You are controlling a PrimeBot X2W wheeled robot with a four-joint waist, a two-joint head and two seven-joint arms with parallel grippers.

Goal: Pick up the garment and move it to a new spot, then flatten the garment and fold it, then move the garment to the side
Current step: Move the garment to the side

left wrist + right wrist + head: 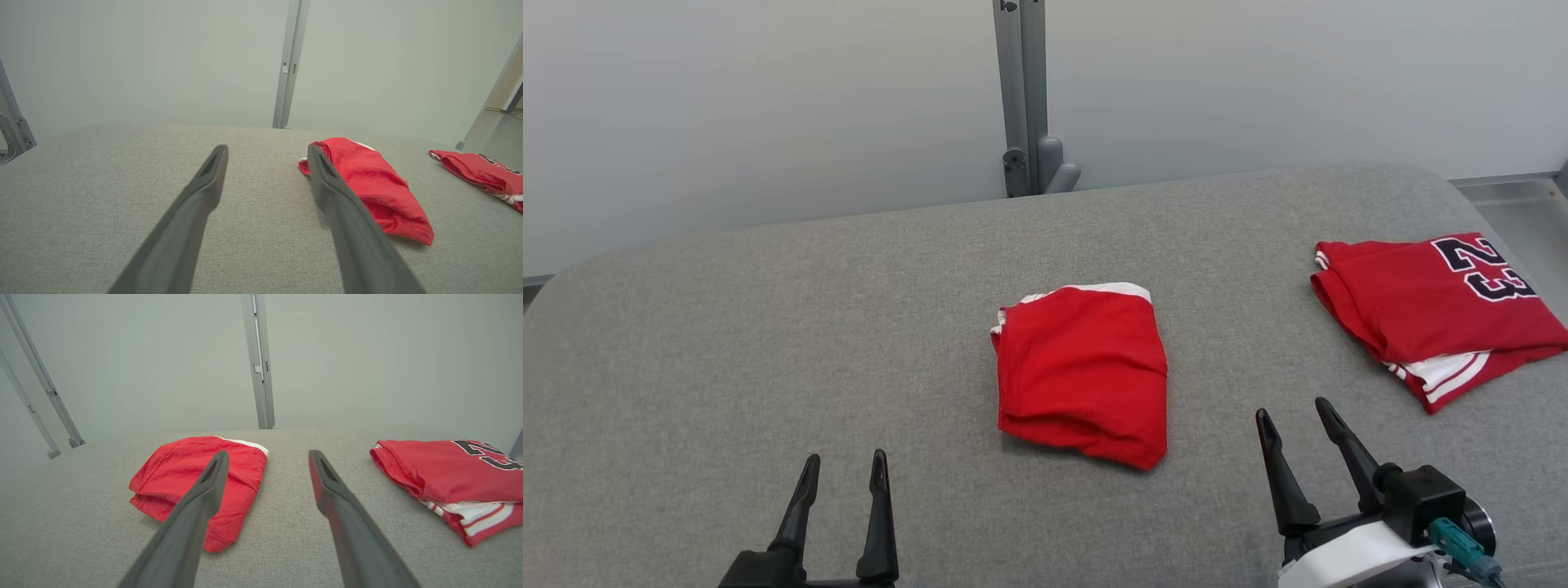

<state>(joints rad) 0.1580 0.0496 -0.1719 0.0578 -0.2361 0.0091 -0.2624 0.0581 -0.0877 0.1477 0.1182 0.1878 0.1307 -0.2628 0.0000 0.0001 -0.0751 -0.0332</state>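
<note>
The surface (768, 367) is a grey fabric-covered top with rounded far corners. A pale wall (768, 98) stands behind its far edge, and a grey metal post (1021, 90) rises at the middle of that edge.

The numbered jersey (1421, 310) lies folded at the right edge of the surface, toward the far right corner. It is red. The numeral "23" is legible on its upper face in black with a white outline. White bands with red stripes show at its near end.

The folded red garment (1086, 376) lies at the centre of the surface, well apart from the numbered jersey. It is a compact rectangle, with a white trim strip showing along its far side. No writing is visible on it.

The right gripper (1292, 410) is at the near edge, between the two items and touching neither. Its two dark fingers are spread apart and hold nothing.

The left gripper (844, 461) is at the near edge, left of the folded red garment and clear of it. Its fingers are likewise spread and empty.
</note>
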